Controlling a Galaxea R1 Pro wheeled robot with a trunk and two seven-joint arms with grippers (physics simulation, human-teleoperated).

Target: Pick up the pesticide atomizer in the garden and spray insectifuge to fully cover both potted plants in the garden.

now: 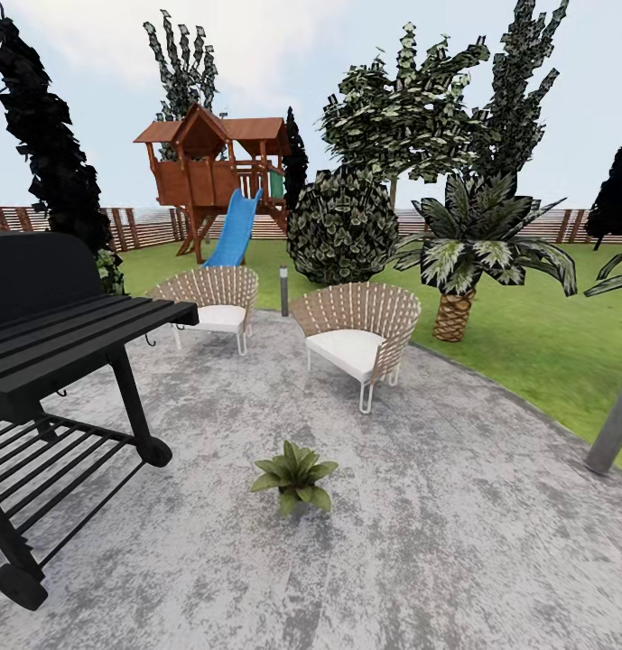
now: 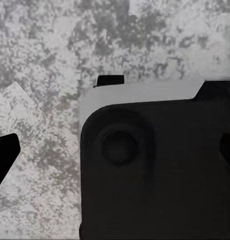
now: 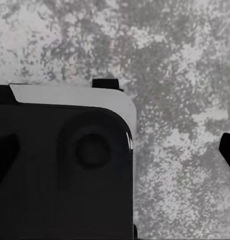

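Grippers' finger state cannot tell; wrist views face mottled paving [image 2: 44, 50]. Potted plant [image 1: 294, 475] on patio, chairs [image 1: 357, 341] beyond.

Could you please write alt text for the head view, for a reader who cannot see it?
A small potted plant with broad green leaves sits on a round mottled-grey patio, with a black barbecue grill at left and two wicker chairs behind it. Beyond lie a lawn, a palm, a wooden playhouse with a blue slide and a slat fence.
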